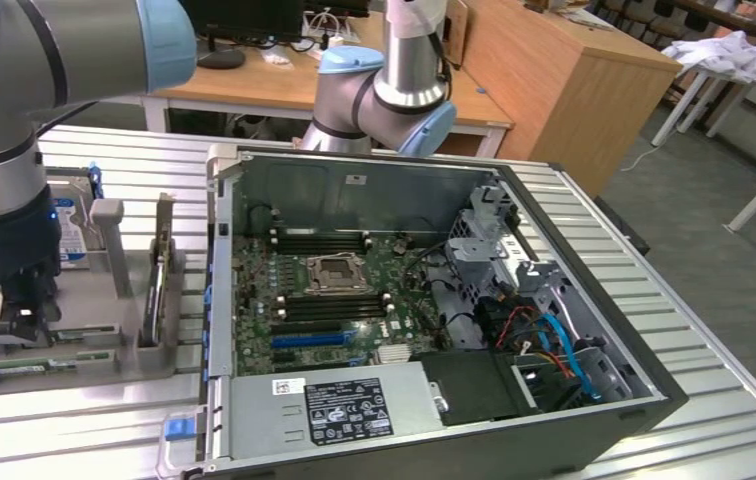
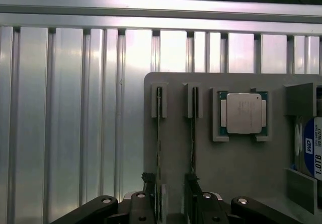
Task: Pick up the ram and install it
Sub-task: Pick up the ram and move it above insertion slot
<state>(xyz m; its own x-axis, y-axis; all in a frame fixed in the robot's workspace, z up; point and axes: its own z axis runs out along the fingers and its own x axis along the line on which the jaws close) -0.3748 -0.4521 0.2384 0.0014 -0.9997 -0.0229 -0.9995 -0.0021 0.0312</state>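
Two ram sticks stand on edge in the slots of a grey holder (image 2: 176, 173). I see them from above as thin dark lines, one ram (image 2: 159, 148) and a second one (image 2: 193, 143) beside it. My gripper (image 2: 171, 206) is open, its dark fingers (image 2: 149, 204) spread over one end of the two sticks, with nothing held. In the exterior view the gripper (image 1: 15, 318) hangs low over the holder (image 1: 85, 355) at the exterior view's left. A thin green strip, probably a ram stick (image 1: 11, 368), shows just in front of it.
A square silver processor (image 2: 243, 113) and a hard drive (image 2: 313, 153) sit on the same holder. The open computer case (image 1: 592, 400) with its motherboard (image 1: 331, 300) lies to the exterior view's right on the ribbed metal table (image 1: 58, 430). Another arm (image 1: 385, 90) stands behind the case.
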